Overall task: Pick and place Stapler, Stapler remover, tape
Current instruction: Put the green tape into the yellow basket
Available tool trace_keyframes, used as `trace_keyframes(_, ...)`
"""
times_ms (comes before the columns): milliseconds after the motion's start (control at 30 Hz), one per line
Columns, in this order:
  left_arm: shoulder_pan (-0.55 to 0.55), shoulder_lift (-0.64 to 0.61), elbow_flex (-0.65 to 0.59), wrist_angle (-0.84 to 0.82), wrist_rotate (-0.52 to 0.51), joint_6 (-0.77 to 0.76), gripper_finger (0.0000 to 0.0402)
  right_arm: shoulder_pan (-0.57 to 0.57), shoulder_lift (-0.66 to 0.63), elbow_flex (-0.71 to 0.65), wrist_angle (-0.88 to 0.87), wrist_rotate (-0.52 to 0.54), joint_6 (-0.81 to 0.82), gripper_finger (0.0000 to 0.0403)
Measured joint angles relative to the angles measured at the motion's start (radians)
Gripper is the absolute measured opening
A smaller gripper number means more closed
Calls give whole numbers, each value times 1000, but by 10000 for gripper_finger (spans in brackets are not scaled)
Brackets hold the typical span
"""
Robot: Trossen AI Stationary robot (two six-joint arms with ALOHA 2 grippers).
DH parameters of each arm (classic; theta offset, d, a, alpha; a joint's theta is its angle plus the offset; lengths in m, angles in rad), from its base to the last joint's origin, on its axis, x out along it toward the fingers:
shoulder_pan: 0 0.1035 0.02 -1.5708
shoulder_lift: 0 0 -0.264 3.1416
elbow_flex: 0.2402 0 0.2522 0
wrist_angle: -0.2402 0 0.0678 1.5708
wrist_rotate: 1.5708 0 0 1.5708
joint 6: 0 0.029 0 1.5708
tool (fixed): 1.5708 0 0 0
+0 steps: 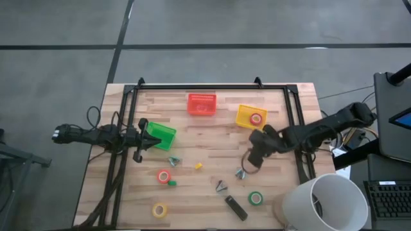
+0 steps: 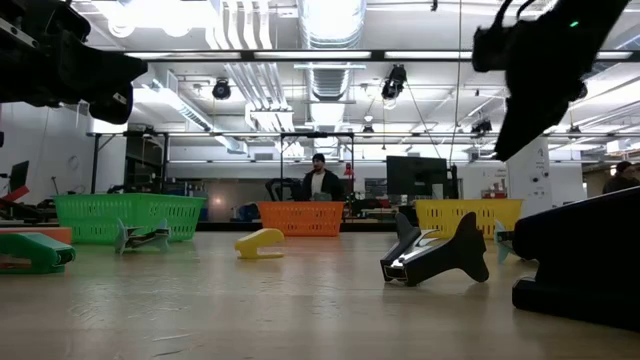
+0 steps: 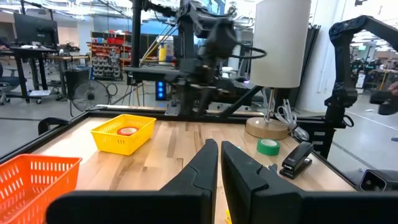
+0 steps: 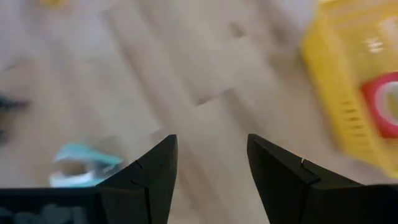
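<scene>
My right gripper hangs open and empty above the table, between the yellow basket and a teal stapler remover. A red tape roll lies in that basket. The black stapler and a green tape roll lie flat near the table's near right corner. A second red tape roll and a yellow one lie at the near left. My left gripper waits shut and level at the green basket.
An orange basket stands at the far middle. Two more stapler removers and a small yellow piece lie mid-table. A white lamp shade rises at the near right corner. A black frame borders the table.
</scene>
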Motion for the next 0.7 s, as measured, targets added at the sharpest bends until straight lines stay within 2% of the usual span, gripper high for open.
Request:
trace_keyframes(100,0,0,0,0,0,0,25,64,20,0,41,-37,34,187)
trace_keyframes(267,0,0,0,0,0,0,23,129,75,0,171,-165,45,182)
trace_keyframes(433,0,0,0,0,0,0,25,152,160,0,275,-326,83,175)
trace_keyframes(700,0,0,0,0,0,0,23,154,307,0,376,-653,62,162)
